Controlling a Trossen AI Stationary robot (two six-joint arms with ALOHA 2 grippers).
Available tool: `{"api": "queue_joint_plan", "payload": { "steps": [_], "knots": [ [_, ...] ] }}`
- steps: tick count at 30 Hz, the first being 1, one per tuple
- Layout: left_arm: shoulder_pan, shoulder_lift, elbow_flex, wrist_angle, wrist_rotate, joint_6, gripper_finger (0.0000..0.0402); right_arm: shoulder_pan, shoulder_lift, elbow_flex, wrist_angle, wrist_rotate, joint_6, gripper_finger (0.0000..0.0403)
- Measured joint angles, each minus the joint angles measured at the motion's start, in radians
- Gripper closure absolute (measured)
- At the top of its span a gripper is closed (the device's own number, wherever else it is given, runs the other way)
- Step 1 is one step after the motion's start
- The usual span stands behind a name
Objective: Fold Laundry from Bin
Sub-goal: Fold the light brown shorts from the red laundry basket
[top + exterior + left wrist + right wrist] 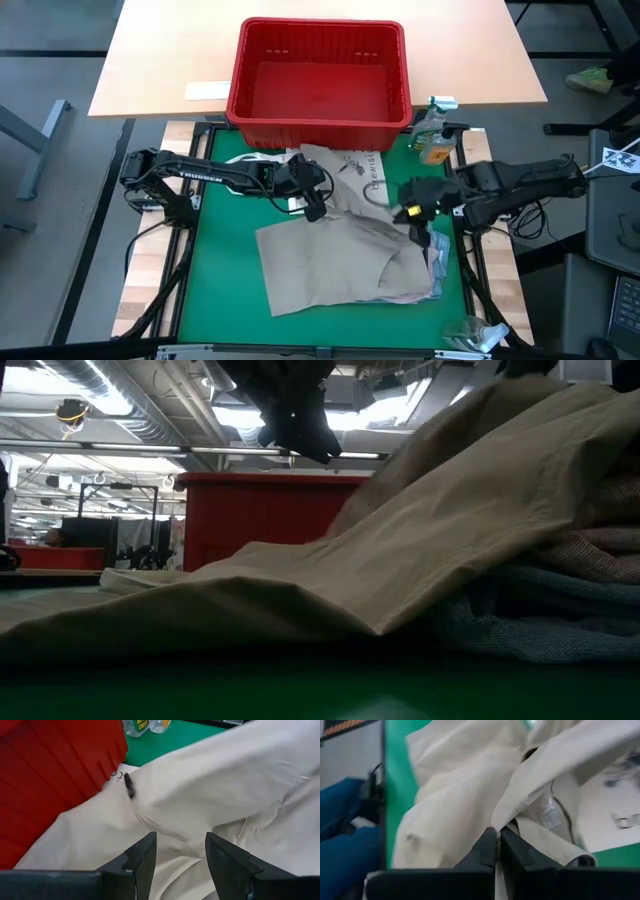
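- Khaki-grey garment (pixel 345 262) lies spread on the green mat (pixel 220 280), on the near side of the red bin (pixel 320 72); it is the nearest thing in the low view, where its cloth rises in a slope toward the right.
- Under that garment's right edge sits a stack of other laundry (pixel 560 610), blue-grey and pinkish pieces, well short of the bin.
- Right gripper (pixel 415 222) is over the right part of the khaki-grey garment, nearer than the bin; its fingers (pixel 485 851) are pressed together on a fold of the cloth, which lifts up to them.
- Left gripper (pixel 312 205) hangs over the garment's far left part, just in front of the bin's near wall; its fingers (pixel 142 857) stand apart with nothing between them, the cloth lying below.
- White tote bag (pixel 360 170) with dark print lies flat between the garment and the bin, partly covered by the garment.
- Two small bottles (pixel 435 135) stand beside the bin's near right corner.
- Farthest, the bin rests on a light wooden table (pixel 160 60); no cloth shows inside it.
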Motion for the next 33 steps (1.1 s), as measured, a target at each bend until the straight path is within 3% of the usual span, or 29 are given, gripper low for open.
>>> {"api": "queue_joint_plan", "payload": {
  "steps": [11, 16, 26, 33],
  "knots": [
    [0.000, -0.001, 0.000, 0.000, 0.000, 0.124, 0.0239, 0.355, 0.033, 0.000, 0.054, 0.004, 0.214, 0.0393],
    [-0.015, -0.036, 0.019, -0.037, 0.047, 0.130, 0.0239, 0.482, 0.075, 0.000, 0.070, 0.069, 0.223, 0.0394],
    [-0.084, -0.136, 0.123, -0.144, 0.067, 0.156, 0.0239, 0.518, 0.169, 0.000, 0.064, 0.070, 0.240, 0.0386],
    [-0.103, -0.201, 0.162, -0.448, 0.063, -0.077, 0.0239, 0.518, 0.169, 0.000, 0.058, 0.069, 0.248, 0.0385]
  ]
}}
